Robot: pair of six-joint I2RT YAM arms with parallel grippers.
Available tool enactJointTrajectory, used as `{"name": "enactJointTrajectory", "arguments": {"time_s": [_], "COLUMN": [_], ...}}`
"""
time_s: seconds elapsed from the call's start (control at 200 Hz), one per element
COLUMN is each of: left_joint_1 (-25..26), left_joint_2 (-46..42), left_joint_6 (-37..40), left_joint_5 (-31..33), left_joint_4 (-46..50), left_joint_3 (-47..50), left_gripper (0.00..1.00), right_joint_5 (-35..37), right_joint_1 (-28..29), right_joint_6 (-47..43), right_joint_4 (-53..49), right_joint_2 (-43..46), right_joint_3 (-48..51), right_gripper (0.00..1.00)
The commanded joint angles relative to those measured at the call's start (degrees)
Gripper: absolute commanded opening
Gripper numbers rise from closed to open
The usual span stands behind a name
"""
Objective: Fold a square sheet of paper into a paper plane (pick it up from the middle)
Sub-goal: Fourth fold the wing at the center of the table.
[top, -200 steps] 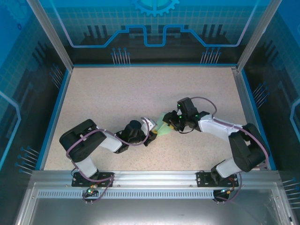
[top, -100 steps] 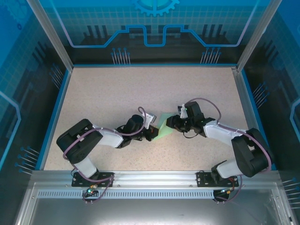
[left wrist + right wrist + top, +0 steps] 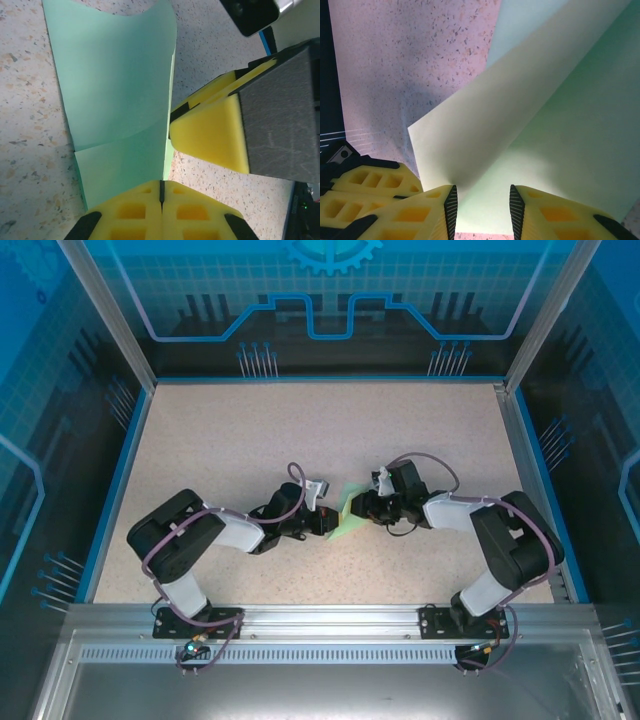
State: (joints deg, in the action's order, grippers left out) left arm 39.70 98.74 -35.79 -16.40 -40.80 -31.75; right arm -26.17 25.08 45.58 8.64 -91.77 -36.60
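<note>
Worktop (image 3: 250, 440) centre is where we see the square sheet of paper (image 3: 347, 517), partly folded with one layer curling up, lying between the two arms. We find the left pincer (image 3: 161, 200) fully closed, its yellow pads pressed together on the sheet's edge. The right pincer (image 3: 482, 205) stands partly open, with the raised fold in the gap between its fingers, unclamped.

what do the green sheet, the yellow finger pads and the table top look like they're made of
Green sheet: thin matte paper, it seems; it curls and holds a sharp crease.
Finger pads: probably soft foam or rubber, matte yellow, moulded with square pockets.
Table top: a hard, speckled beige surface, perhaps laminate or a stone-look composite; the look leaves open which.
</note>
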Motion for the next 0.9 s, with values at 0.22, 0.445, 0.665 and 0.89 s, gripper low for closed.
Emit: {"name": "enactJointTrajectory", "arguments": {"time_s": [0.22, 0.445, 0.665, 0.89], "left_joint_1": [-0.60, -0.86, -1.02, -1.01], "left_joint_2": [1.36, 0.63, 1.03, 4.04], "left_joint_6": [-1.21, -1.68, -0.52, -0.39], "left_joint_5": [-1.39, -0.94, -0.65, -1.62], "left_joint_4": [-1.42, 1.92, 5.65, 6.10], "left_joint_3": [-0.68, -1.63, -3.51, -6.45], "left_gripper": [0.09, 0.23, 0.32, 0.32], "right_joint_5": [-0.06, 0.91, 1.02, 0.69], "right_joint_1": [-0.87, -1.22, -1.44, -1.60], "right_joint_6": [4.42, 5.10, 5.25, 5.21], "right_joint_4": [6.47, 5.99, 5.97, 6.12], "right_joint_2": [-4.81, -5.00, -4.91, -4.69], "right_joint_3": [-1.31, -0.59, -0.05, 0.29], "right_gripper": [0.40, 0.41, 0.42, 0.42]}}
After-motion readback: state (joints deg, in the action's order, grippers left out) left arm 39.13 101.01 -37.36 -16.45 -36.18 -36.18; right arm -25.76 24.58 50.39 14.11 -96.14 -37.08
